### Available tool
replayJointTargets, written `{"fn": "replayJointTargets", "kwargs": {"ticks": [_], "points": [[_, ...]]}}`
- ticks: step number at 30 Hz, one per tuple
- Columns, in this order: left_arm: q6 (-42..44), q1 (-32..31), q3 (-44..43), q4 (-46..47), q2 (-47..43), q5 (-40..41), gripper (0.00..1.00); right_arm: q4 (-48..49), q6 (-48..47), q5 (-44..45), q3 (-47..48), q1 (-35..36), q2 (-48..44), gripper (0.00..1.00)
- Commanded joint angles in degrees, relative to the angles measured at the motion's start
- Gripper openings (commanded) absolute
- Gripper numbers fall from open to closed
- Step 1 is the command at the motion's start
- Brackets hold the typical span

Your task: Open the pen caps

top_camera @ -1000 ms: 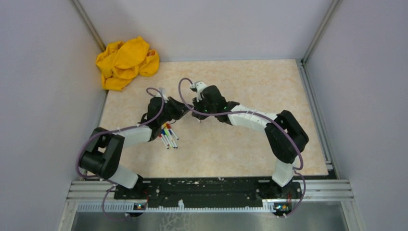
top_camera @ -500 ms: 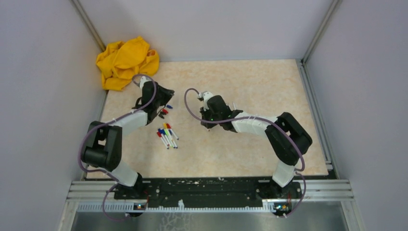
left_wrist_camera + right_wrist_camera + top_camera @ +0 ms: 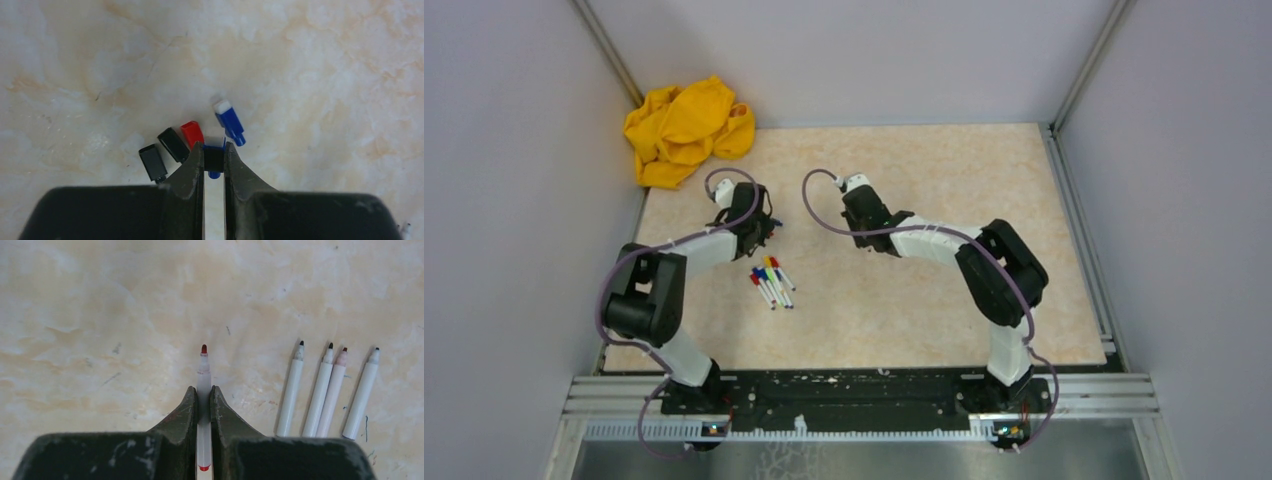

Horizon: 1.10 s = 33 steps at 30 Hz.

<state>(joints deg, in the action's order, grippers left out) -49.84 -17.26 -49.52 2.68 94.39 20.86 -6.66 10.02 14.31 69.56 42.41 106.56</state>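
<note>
Left gripper [image 3: 214, 150]: fingers pinched on a held cap [image 3: 215, 136]. Its white end pokes out past the tips and a blue nub shows below them; the middle is in shadow. It sits low over the table [image 3: 924, 300], in the far half, toward the left edge.

Loose pen caps lie on the surface right by those fingertips:
- blue cap [image 3: 229, 122] with a white end, just beside the held cap on one side
- red cap [image 3: 192, 134] on the other side, close to a finger; can't tell if it touches
- black cap [image 3: 173, 144] next to the red
- second black cap [image 3: 152, 162] at the end of the row, slightly apart

Right gripper [image 3: 203, 390]: fingers closed on the barrel of a red-tipped marker [image 3: 203, 367]. The marker is uncapped, with the tip sticking out beyond the fingertips. It is around the table's middle, a bit toward the far edge.

Four uncapped markers [image 3: 320, 390] lie side by side on the surface beside it, roughly parallel, with dark tips. The middle two are touching or nearly so.

A bundle of markers [image 3: 776, 290] lies in the left half, between the left gripper and the near edge. Coloured caps [image 3: 768, 268] are still on them. Red, yellow and blue are readable; the rest are too small to tell.

Yellow cloth [image 3: 686, 130] is crumpled at the far-left corner.
</note>
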Motion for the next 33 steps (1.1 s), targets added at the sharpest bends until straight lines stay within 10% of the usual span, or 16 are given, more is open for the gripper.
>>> {"fn": "replayJointTargets", "kwargs": {"ticks": [1, 16, 33], "points": [[0.38, -0.14, -1.32, -3.97, 2.36, 2.75, 0.1, -1.09, -1.09, 4.84, 1.93, -1.24, 2.25, 0.0], [-0.47, -0.15, -2.34, -3.74, 2.85, 2.46, 0.44, -1.26, -2.62, 7.41, 1.76, -2.68, 4.6, 0.15], [-0.34, -1.63, -2.49, -3.99, -6.56, 2.24, 0.55, 3.8, -4.9, 6.46, -2.39, -2.16, -2.42, 0.38]]}}
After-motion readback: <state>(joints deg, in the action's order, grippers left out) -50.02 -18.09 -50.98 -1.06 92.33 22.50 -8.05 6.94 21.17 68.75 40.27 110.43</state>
